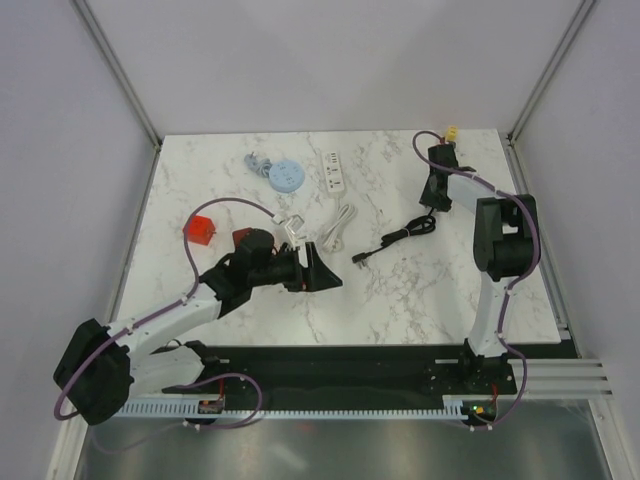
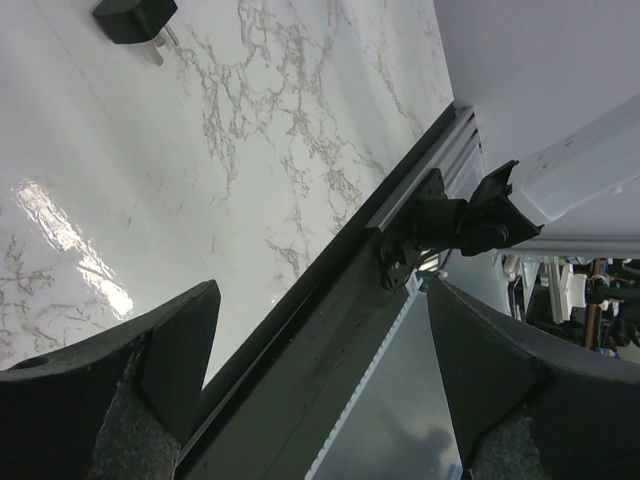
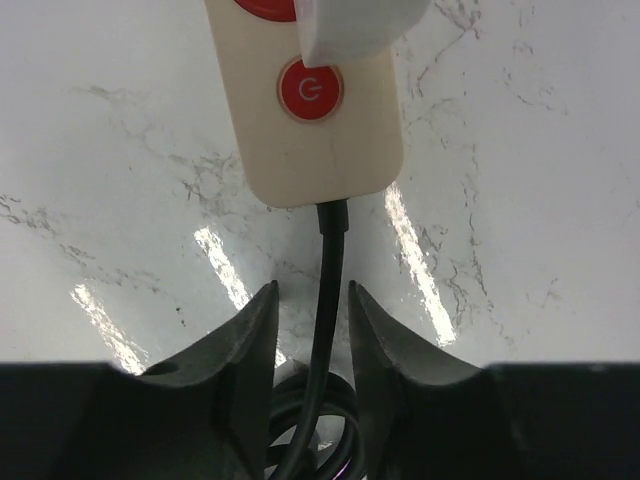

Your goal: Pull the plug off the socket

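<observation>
Socket point(image 3: 325, 110): beige, on tabletop point(image 3: 520, 200), white plug point(image 3: 350, 25) in it.
Right jaws: barely parted astride the black cord point(image 3: 333, 240); I see no grip.
Left jaws: wide, empty, over bare marble by the near edge.

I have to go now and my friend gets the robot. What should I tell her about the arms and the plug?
Left gripper: open, empty, over the middle of the white marble table, away from the job.
Right gripper: open, one finger on each side of the black cable, not squeezing it.
Cream power strip with a red button: flat on the table near the far right corner.
White plug: only partly in view, looks still pushed into the strip.
Done: the right arm is at the strip.
Left: reach the white plug, grip it, pull it out.
</observation>
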